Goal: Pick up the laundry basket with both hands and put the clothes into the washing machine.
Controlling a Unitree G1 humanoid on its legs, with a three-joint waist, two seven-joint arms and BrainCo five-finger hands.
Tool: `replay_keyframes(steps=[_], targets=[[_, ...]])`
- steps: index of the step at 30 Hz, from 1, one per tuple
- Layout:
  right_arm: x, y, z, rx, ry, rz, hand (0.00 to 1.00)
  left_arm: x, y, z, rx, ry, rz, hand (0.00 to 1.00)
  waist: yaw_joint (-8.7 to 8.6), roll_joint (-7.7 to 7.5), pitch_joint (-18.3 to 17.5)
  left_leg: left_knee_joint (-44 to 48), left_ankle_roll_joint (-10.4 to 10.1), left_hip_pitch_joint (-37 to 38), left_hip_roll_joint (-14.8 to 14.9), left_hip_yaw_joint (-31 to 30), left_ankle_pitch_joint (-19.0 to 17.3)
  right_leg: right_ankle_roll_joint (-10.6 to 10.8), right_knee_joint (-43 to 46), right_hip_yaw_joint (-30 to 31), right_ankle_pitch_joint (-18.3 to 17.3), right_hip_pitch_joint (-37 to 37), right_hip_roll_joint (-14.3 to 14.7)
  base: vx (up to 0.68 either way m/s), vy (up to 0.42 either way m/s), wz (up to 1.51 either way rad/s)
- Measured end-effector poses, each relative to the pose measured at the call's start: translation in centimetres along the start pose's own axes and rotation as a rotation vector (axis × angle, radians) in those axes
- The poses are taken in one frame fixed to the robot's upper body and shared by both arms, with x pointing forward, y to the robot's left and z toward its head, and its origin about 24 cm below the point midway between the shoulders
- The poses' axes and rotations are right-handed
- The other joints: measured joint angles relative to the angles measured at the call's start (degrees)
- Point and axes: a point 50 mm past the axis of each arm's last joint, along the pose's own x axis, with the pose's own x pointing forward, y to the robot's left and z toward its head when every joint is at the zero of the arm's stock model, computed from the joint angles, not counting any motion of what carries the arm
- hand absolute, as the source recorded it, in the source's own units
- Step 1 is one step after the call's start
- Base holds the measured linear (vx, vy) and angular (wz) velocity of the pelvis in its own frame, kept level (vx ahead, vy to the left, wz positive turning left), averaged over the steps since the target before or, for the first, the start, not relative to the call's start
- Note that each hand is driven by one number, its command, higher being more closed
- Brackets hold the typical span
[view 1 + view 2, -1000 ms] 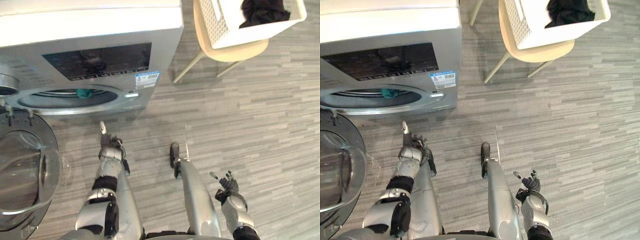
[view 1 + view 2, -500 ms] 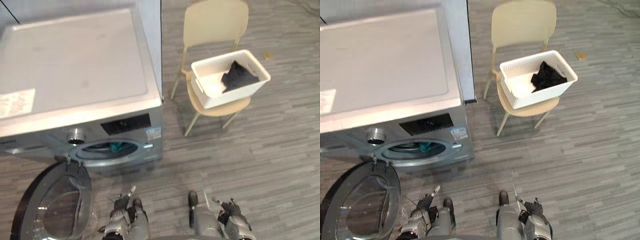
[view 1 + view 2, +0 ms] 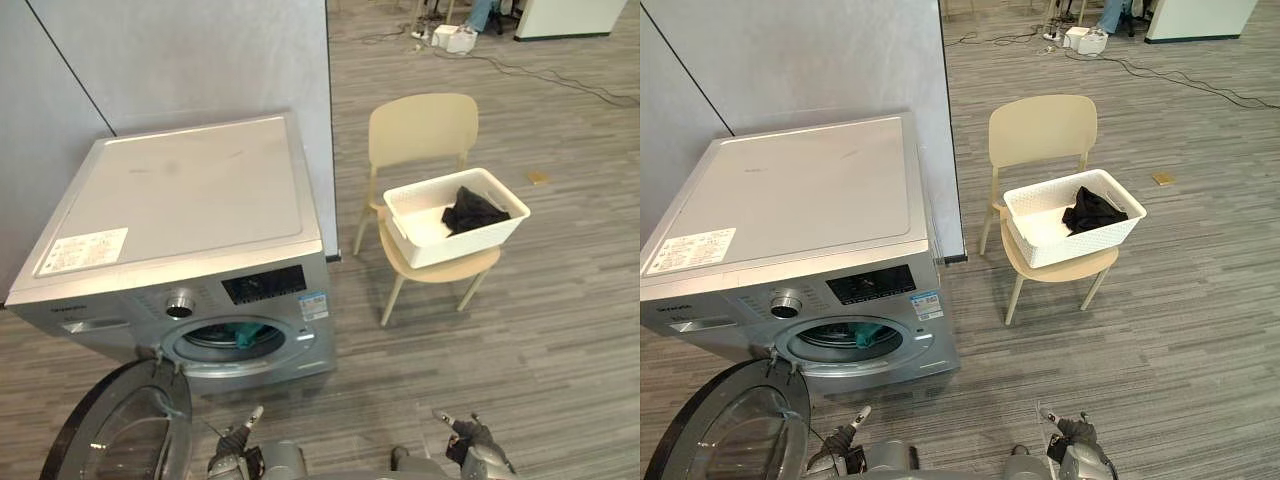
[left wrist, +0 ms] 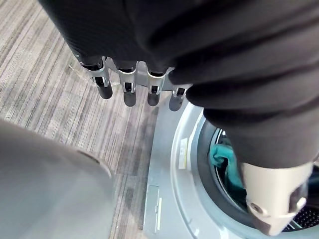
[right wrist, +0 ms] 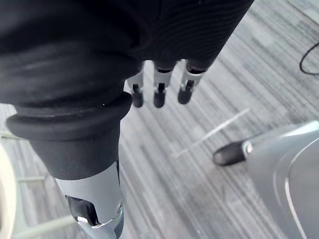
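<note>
The head camera has tilted up over the last second. Before, it looked down on the hands and the washer front; now it takes in the whole washer point(image 3: 185, 195), the chair point(image 3: 422, 128) and the basket point(image 3: 465, 240). That is the view shifting; none of the things has moved.

The basket sits on the chair seat, well apart from both hands, with black clothes point(image 3: 475, 210) heaped at one end. The washer door point(image 3: 125, 435) hangs open and a teal garment point(image 3: 243, 336) already lies in the drum.

The left hand point(image 3: 232, 458) and right hand point(image 3: 478, 452) are low at the frame's bottom edge, both released, with fingers point(image 4: 129, 89) relaxed and holding nothing.

I judge the robot is locating the basket. The pickup has not begun, and it must first approach the chair.
</note>
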Motion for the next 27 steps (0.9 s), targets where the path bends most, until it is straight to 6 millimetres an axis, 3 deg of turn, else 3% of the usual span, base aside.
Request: replay_keyframes(steps=[1, 4, 8, 9, 12, 14, 15, 16, 17, 18, 19, 20, 21, 23, 25, 27], targets=[[0.0, -0.2, -0.2, -0.003, 0.003, 0.001, 0.0, -0.1, -0.2, -0.4, -0.013, 0.014, -0.002, 0.0, -0.05, 0.92, -1.0, -6.1, 0.6, 2.5, 0.0, -1.4, -4.1, 0.7, -0.4, 0.2, 0.5, -0.8, 1.1, -0.02, 0.097, -0.18], [-0.4, 0.9, -1.3, -0.059, 0.029, 0.048, 0.0, 0.0, 0.8, -0.7, -0.066, 0.034, 0.033, 0.0, 1.11, -2.06, -2.2, -10.5, 2.0, 4.1, -1.9, 0.8, -2.7, 1.8, -4.6, 3.0, 3.9, -0.2, 0.1, 0.03, 0.093, -0.43], [-0.7, 0.3, -2.3, -0.089, 0.046, 0.045, 0.0, 0.1, 0.9, -1.0, -0.035, 0.049, 0.031, 0.0, 1.05, -2.45, -3.4, -13.8, 2.3, 7.3, -2.2, 4.3, -2.4, 1.4, -6.6, 4.1, 5.4, 0.7, -0.4, 0.11, 0.046, -0.4], [-0.7, 0.2, -2.3, -0.095, 0.044, 0.046, 0.0, 0.1, 0.7, -0.9, -0.022, 0.043, 0.024, 0.0, 1.13, -2.25, -3.3, -14.3, 2.3, 7.9, -1.8, 5.2, -2.4, 1.5, -4.6, 3.9, 5.3, -0.5, 0.1, 0.11, 0.004, -0.66], [-0.6, 0.9, -1.6, -0.099, 0.02, 0.073, 0.0, 0.1, 0.5, -0.7, -0.01, 0.039, 0.006, 0.0, 1.0, -1.3, -2.1, -13.8, 2.2, 8.4, 1.2, 9.2, -2.0, 2.6, 13.4, -2.6, 4.3, -11.6, 1.2, 0.07, -0.046, -0.67], [-0.6, 0.1, -1.8, -0.088, 0.026, 0.052, 0.0, 0.2, 1.1, -0.9, 0.014, 0.051, 0.018, 0.0, -0.51, -2.04, -0.2, -15.5, 2.2, 12.9, 1.2, 9.5, -2.0, -1.2, 28.3, -10.1, -0.2, -14.2, -5.7, 0.08, -0.093, 0.06], [-0.6, -0.2, -2.0, -0.088, 0.031, 0.043, 0.0, 0.2, 1.2, -1.1, 0.015, 0.057, 0.022, 0.0, -0.42, -2.33, -0.3, -16.2, 1.9, 14.0, 1.2, 9.5, -1.9, -1.5, 29.9, -10.4, -0.6, -14.1, -7.6, 0.09, -0.153, 0.28], [-0.7, -0.8, -2.6, -0.088, 0.049, 0.029, 0.0, 0.3, 1.5, -1.2, 0.021, 0.058, 0.025, 0.0, -0.31, -2.85, -0.6, -17.4, 1.0, 15.1, 1.3, 9.3, -1.4, -1.6, 30.7, -10.0, -0.7, -13.7, -11.2, 0.09, -0.192, 0.19], [-0.7, -0.9, -2.7, -0.086, 0.056, 0.027, 0.0, 0.3, 1.6, -1.2, 0.024, 0.06, 0.022, 0.0, -0.26, -3.04, -0.7, -18.1, 0.4, 15.4, 1.5, 9.0, -1.1, -1.5, 30.0, -9.6, -0.6, -13.7, -13.0, 0.1, -0.281, 0.2], [-0.6, -1.0, -2.8, -0.07, 0.072, 0.02, 0.0, 0.3, 2.0, -1.4, 0.03, 0.065, 0.021, 0.0, -0.29, -3.4, -0.8, -19.6, -1.4, 16.2, 1.9, 8.7, 0.0, -0.9, 26.5, -7.7, 0.3, -13.8, -16.1, 0.13, -0.283, 0.08], [-0.6, -1.0, -3.0, -0.062, 0.086, 0.016, 0.0, 0.3, 2.3, -1.6, 0.027, 0.069, 0.028, 0.0, -0.29, -3.66, -0.9, -19.9, -2.1, 16.2, 2.2, 8.5, 0.4, -0.7, 24.1, -6.5, 1.6, -13.8, -16.5, 0.19, -0.525, 0.0], [-0.6, -1.4, -3.7, -0.045, 0.127, 0.004, 0.0, 0.5, 3.4, -1.3, 0.047, 0.061, 0.052, 0.0, -0.51, -5.41, -2.0, -20.5, -3.8, 15.6, 2.0, 6.9, 1.3, 2.5, 18.0, -2.1, 6.0, -12.5, -16.1, 0.16, -0.601, -0.07], [-0.5, -2.0, -3.9, -0.044, 0.145, -0.015, 0.0, 0.5, 3.4, -1.5, 0.052, 0.072, 0.051, 0.0, -0.62, -4.55, -2.0, -21.4, -4.7, 15.0, 3.1, 5.5, 2.6, 5.8, 16.1, -1.7, 3.4, -11.4, -14.6, 0.12, -0.517, -0.07], [-0.3, -3.6, -3.9, -0.05, 0.161, -0.054, 0.0, 0.4, 2.8, -2.0, 0.048, 0.092, 0.037, 0.0, -0.57, -2.82, -1.7, -22.7, -6.4, 15.1, 5.7, 3.7, 4.6, 8.9, 11.6, -3.8, -1.4, -9.4, -12.3, 0.09, -0.443, -0.14], [0.0, -5.2, -3.6, -0.057, 0.182, -0.094, 0.0, 0.2, 1.6, -2.3, 0.032, 0.105, 0.012, 0.0, -0.86, 0.01, -1.1, -22.9, -7.4, 15.6, 8.3, 2.7, 7.3, 7.4, 12.3, -4.2, -3.0, -8.8, -9.3, 0.06, -0.43, -0.15], [0.0, -5.9, -3.7, -0.074, 0.19, -0.107, 0.0, 0.2, 1.8, -2.3, 0.001, 0.103, 0.02, 0.0, -0.97, -0.77, -0.9, -17.5, -7.7, 13.4, 9.5, 0.1, 11.4, 5.2, 13.2, -3.9, -4.7, -8.1, -8.1, -0.01, -0.357, -0.12]])
